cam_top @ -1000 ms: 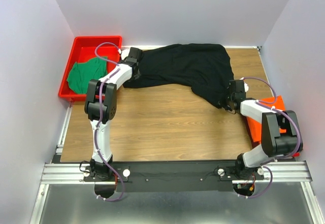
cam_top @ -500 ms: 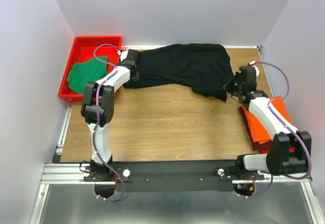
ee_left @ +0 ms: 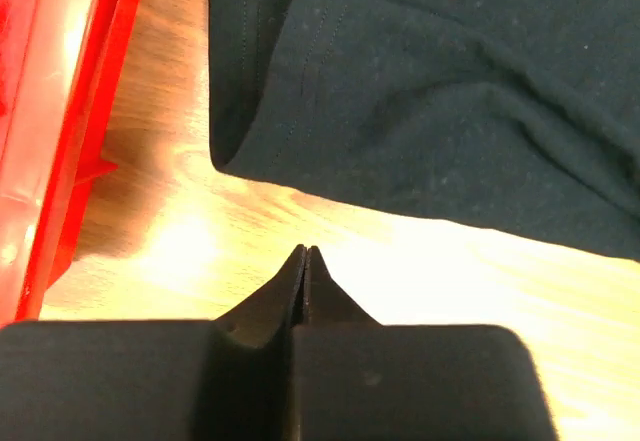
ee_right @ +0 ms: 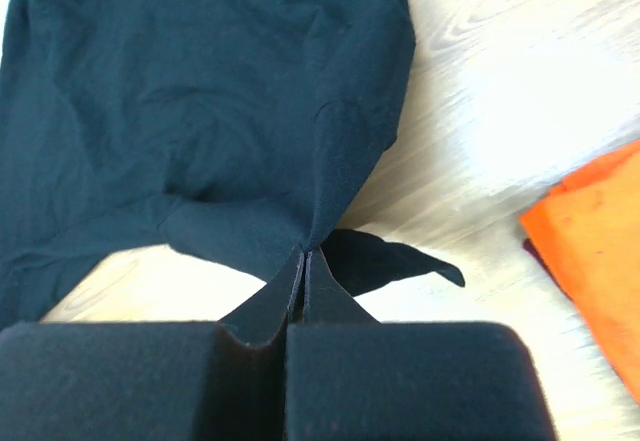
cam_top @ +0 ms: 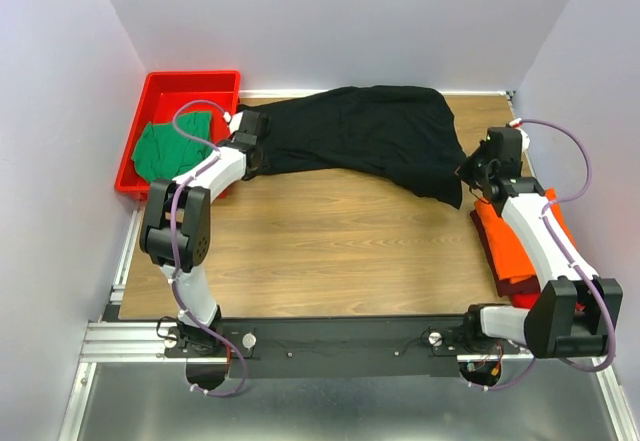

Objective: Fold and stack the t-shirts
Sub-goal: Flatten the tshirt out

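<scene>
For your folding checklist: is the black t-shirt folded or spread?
Spread, not folded: the black t-shirt lies rumpled across the table, right gripper pinching its edge.

Matt black cloth t-shirt, glossy red plastic tray, smooth wood-grain table

Near table bare; red tray far-left, black shirt across back.
</scene>
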